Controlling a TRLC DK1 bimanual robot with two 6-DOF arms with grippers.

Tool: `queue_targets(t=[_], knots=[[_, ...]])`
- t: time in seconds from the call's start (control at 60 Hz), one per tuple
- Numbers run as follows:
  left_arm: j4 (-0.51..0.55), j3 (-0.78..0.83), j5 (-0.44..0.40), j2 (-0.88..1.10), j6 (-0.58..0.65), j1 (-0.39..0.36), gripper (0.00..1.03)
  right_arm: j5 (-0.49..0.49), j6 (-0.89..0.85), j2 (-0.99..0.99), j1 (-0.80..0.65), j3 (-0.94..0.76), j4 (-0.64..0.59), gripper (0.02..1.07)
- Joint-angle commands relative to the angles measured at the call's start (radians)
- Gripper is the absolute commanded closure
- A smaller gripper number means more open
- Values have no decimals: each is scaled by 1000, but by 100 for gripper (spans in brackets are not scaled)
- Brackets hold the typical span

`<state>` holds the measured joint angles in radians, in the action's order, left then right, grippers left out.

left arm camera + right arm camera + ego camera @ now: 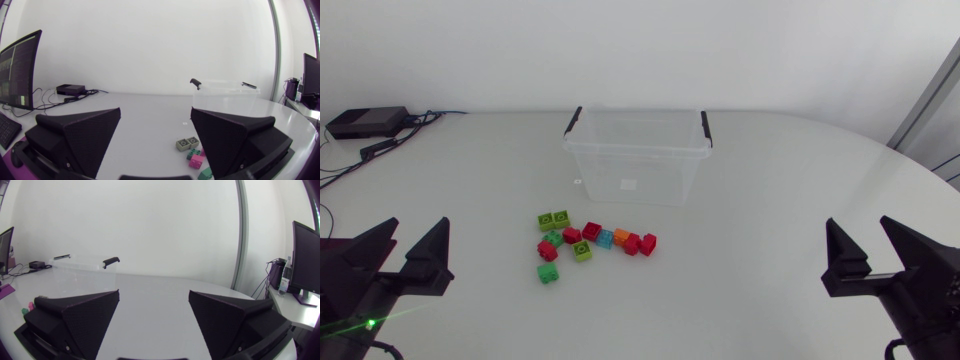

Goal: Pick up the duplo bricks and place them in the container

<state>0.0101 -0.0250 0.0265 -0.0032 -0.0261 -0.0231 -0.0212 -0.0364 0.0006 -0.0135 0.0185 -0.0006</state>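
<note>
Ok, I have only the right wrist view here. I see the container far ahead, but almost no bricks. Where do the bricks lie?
Observer: The bricks lie in a loose cluster on the table, just in front of the container and a little toward the left arm's side.
Operator: Is any brick already inside the container?
Observer: No. The head view looks down into it and I see no brick there.
Operator: And what is the left gripper doing?
Observer: The left gripper is open and holds nothing. It is apart from the bricks, which show ahead of it in its own wrist view.
</note>
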Motion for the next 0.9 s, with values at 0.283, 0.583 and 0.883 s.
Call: queue_targets(t=[0.283, 0.583, 0.883], knots=[[7, 22, -8, -4, -11, -6, 5, 9, 10, -4, 7, -20, -6, 7], [4, 11, -7, -1, 15, -41, 8, -8, 9, -5, 15, 8, 4, 7], [-10, -173, -8, 272, 28, -63, 8, 0, 27, 276, 75, 156, 60, 7]])
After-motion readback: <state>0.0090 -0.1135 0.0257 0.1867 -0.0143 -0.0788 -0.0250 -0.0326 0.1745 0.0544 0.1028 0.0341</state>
